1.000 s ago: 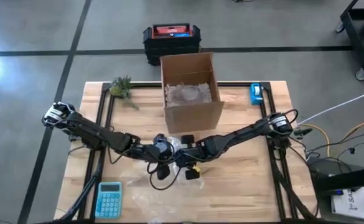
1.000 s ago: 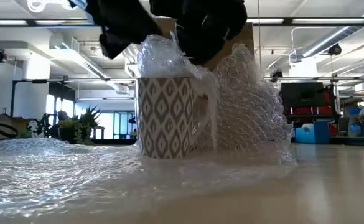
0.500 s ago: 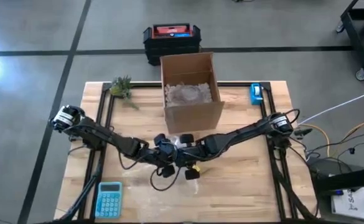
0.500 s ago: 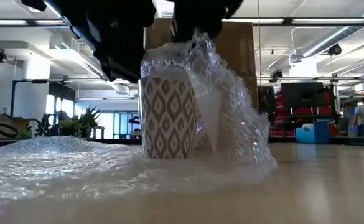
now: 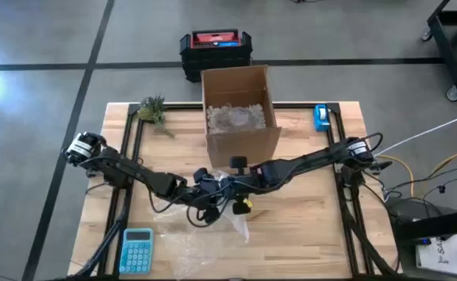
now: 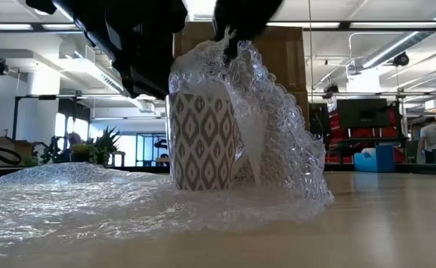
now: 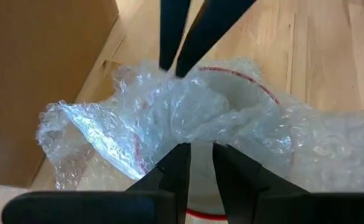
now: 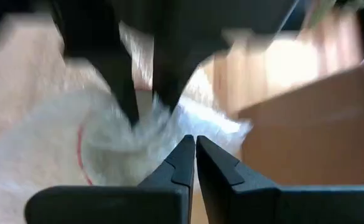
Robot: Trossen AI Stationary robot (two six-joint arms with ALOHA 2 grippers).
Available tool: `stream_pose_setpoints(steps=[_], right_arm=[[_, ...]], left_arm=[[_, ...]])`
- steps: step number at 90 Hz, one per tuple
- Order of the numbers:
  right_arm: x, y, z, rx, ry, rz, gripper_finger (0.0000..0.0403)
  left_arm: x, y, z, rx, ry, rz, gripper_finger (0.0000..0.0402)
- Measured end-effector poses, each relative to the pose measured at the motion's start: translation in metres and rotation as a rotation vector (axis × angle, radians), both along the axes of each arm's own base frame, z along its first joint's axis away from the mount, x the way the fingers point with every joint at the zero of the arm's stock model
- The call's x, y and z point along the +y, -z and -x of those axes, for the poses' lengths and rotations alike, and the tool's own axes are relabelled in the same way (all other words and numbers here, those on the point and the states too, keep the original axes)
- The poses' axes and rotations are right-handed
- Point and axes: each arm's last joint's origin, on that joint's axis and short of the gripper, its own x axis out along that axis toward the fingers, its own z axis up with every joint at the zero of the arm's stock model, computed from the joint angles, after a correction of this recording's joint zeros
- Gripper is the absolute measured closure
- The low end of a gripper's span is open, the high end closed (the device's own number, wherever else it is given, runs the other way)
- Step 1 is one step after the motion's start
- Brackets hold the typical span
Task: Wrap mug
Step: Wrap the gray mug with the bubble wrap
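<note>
Clear bubble wrap (image 6: 277, 119), soft and springy, drapes my upright grey-and-white patterned ceramic mug (image 6: 203, 141) mid-worktop before the cardboard box (image 5: 240, 109), so I hold the right pincer (image 6: 232, 33) closed just above its bunched top and the left pincer (image 7: 197, 155) narrow at the rim.

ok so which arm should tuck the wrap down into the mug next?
Probably the right. Its hand is pinched shut on nothing, beside the bubble wrap peaked over the mug rim. The left hand grips wrap at the rim, so it looks better placed to steady the mug.
</note>
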Motion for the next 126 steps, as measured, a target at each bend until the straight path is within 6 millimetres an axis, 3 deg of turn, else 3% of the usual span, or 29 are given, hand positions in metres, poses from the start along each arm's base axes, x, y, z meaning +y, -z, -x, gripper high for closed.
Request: stream_pose_setpoints(steps=[29, 57, 67, 77, 100, 115, 126], right_arm=[[0.005, 0.042, -0.003, -0.007, -0.04, -0.137, 0.04], [0.005, 0.043, -0.003, -0.014, -0.033, -0.141, 0.04], [0.005, 0.043, -0.003, -0.015, -0.033, -0.141, 0.04], [0.005, 0.043, -0.004, -0.019, -0.033, -0.142, 0.04], [0.006, 0.043, -0.004, -0.023, -0.043, -0.138, 0.04], [0.006, 0.041, -0.003, -0.023, -0.05, -0.135, 0.04], [0.006, 0.029, 0.002, 0.002, -0.056, -0.132, 0.04]], left_arm=[[-0.001, -0.003, -0.001, 0.002, 0.024, 0.013, 0.0342], [-0.014, -0.053, 0.013, 0.013, 0.132, 0.125, 0.0342], [-0.025, -0.053, 0.015, 0.026, 0.229, 0.217, 0.0342], [-0.029, -0.042, 0.01, 0.04, 0.253, 0.183, 0.0342], [-0.017, -0.028, -0.007, -0.032, 0.063, -0.035, 0.0342], [-0.01, -0.024, -0.007, -0.041, -0.019, -0.092, 0.0342], [-0.006, -0.011, -0.002, -0.008, -0.043, -0.078, 0.0342]])
